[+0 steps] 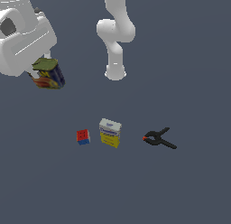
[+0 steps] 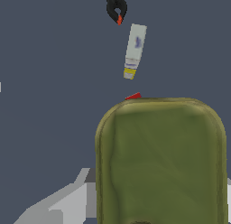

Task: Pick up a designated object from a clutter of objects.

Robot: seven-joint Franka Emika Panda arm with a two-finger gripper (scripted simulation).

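The can (image 1: 50, 75) has an olive-green top and a dark blue side with red-orange and yellow markings. My gripper (image 1: 45, 70) is shut on it and holds it well above the floor, at the exterior view's upper left. In the wrist view its green top (image 2: 160, 160) fills the lower part, with a grey finger (image 2: 67, 205) beside it. The fingertips are hidden by the can. The other clutter lies on the floor: a red-and-blue cube (image 1: 83, 137), a yellow-white-blue box (image 1: 110, 133) and a black clamp (image 1: 159, 138) with an orange tip.
The arm's white base (image 1: 115, 72) stands at the back of the dark grey floor. In the wrist view the clamp (image 2: 115, 6), the box (image 2: 134, 49) and a red sliver of the cube (image 2: 133, 96) show small and far beyond the can.
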